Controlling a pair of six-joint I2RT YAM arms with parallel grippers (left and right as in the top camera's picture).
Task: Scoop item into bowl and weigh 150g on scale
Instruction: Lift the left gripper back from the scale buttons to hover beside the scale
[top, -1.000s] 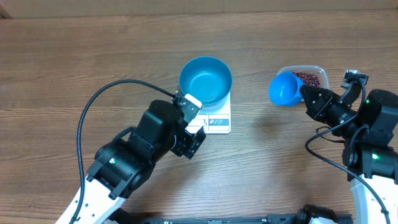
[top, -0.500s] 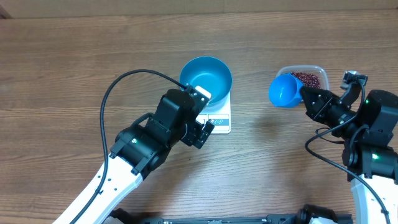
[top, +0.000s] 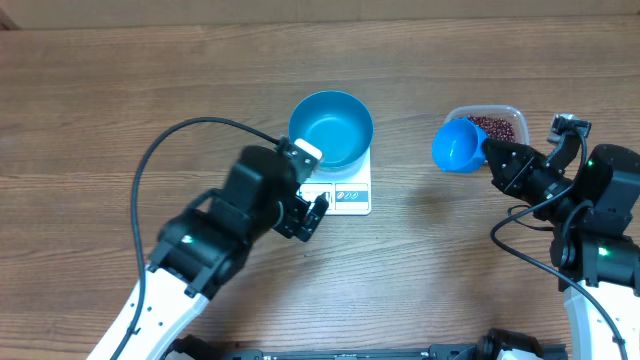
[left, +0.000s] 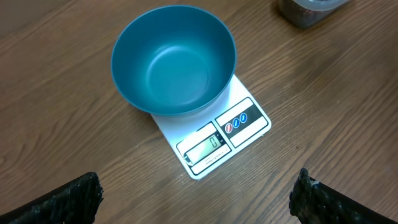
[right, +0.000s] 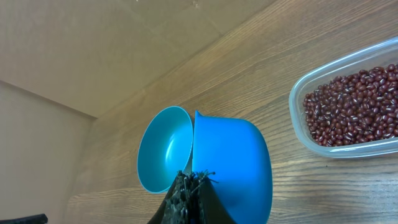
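- Where the left arm (top: 220, 230) reaches across the wooden table (top: 100, 100), the left pincer (left: 196, 193) is spread wide with nothing between its fingers, and it hangs over bare wood just in front of the scale. Only the two dark fingertips (left: 68, 199) show, at the bottom corners of the left wrist view.
- Next to the right sits the scale (top: 348, 192), small, white and square, flat on the table. Its display (left: 205, 144) and buttons (left: 237, 121) face the left arm. The reading is too small to be sure of.
- On the scale stands the bowl (top: 331, 128), round and teal-blue, upright. It is wider than the scale and covers most of the platform, leaving the display edge clear.
- Further right, well apart from the scale, is a bright blue scoop (top: 458, 144) with its hollow facing up. It is just left of a clear plastic tub (top: 512, 112) and overlaps the tub's left edge in the overhead view.
- Inside the tub lie the beans (right: 354, 109), small and dark red-brown, in a loose layer.
- At the far right, the right pincer (right: 189, 186) is pressed together on the scoop's handle end, pinching it.
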